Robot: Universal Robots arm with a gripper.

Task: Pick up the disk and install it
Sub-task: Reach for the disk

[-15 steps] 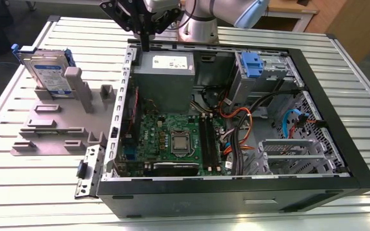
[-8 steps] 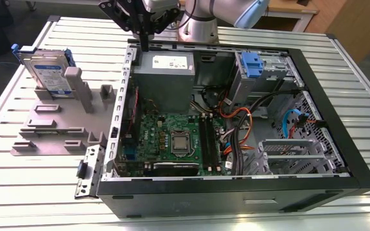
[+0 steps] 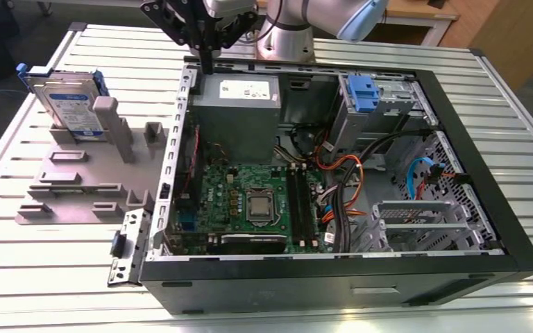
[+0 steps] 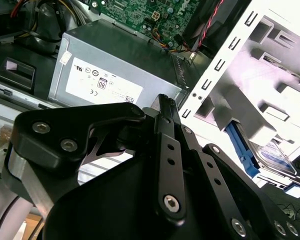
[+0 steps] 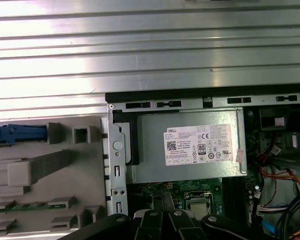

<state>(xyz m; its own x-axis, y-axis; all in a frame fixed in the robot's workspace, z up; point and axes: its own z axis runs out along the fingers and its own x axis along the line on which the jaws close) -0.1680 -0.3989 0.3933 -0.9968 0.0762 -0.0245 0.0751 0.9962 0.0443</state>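
Observation:
The disk (image 3: 66, 103) is a silver drive with a white-and-blue label and blue side rails. It stands upright in a grey fixture (image 3: 72, 187) on the exterior view's left, outside the computer case (image 3: 341, 260). Part of it is visible in the second wrist view (image 4: 272, 156), and its blue rail (image 5: 17, 134) in the first wrist view. My gripper (image 3: 207, 68) hangs above the case's rear corner, over the grey power supply (image 3: 239, 104), well apart from the disk. Its black fingers (image 4: 163, 107) are shut together with nothing between them; in the first wrist view the gripper (image 5: 163, 215) is at the edge.
The open case holds a green motherboard (image 3: 248, 201), orange and blue cables (image 3: 341, 170), and a drive bay with a tall blue clip (image 3: 364, 94). The power supply (image 5: 190, 150) carries a white sticker. Everything rests on a ribbed metal table (image 3: 26, 277).

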